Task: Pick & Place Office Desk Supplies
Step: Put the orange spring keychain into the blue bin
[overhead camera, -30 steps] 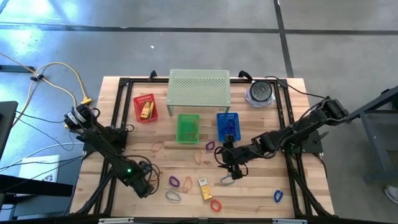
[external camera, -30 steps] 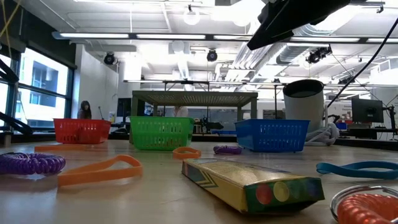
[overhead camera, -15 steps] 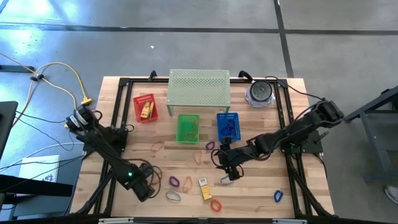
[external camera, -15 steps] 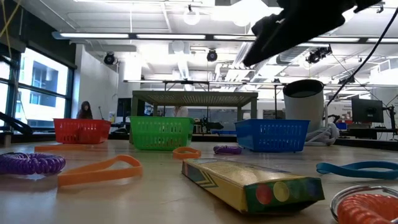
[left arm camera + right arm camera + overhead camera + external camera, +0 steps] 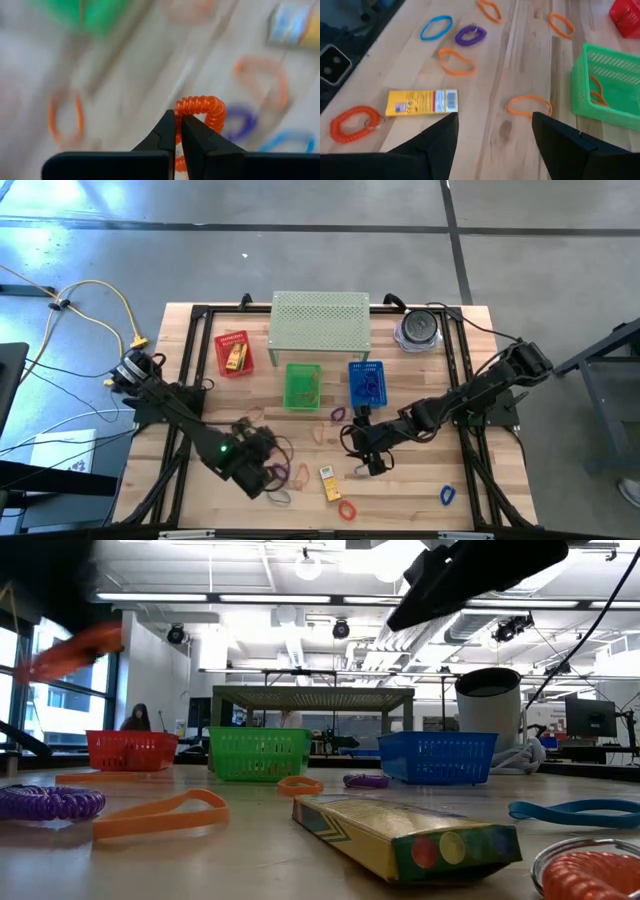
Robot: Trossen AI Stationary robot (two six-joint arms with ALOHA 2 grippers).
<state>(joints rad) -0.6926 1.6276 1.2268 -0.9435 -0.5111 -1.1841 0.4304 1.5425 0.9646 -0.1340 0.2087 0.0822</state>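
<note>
My left gripper [image 5: 272, 472] is over the table's near middle, shut on an orange coiled loop [image 5: 205, 107]; the low view shows that loop as an orange blur [image 5: 75, 650] high off the table. My right gripper [image 5: 492, 135] is open above the wood near the table's middle [image 5: 365, 460], touching nothing. An orange flat loop [image 5: 530, 106] lies just ahead of it. On the table lie a yellow packet [image 5: 422, 102], a red-orange coil [image 5: 355, 122], a purple coil [image 5: 470, 34], a blue loop [image 5: 436, 27] and more orange loops. My left gripper pinches the orange coiled loop between its two fingers at one side of the ring [image 5: 187, 102]. The rest of the ring stands out beyond the fingertips. The loop is lifted clear of the table.
Along the far side stand a red mesh basket [image 5: 233, 352] with a yellow packet in it, a green basket [image 5: 303, 385], a blue basket [image 5: 366, 382] and the pale green perforated shelf [image 5: 321, 323]. A round grey object [image 5: 418, 330] sits at the far right. A blue loop [image 5: 446, 495] lies near right.
My left arm has swung fast from the near left toward the table's middle, carrying the orange coiled loop raised off the table; the loop has come into the low view as a blur. My right gripper has barely moved.
</note>
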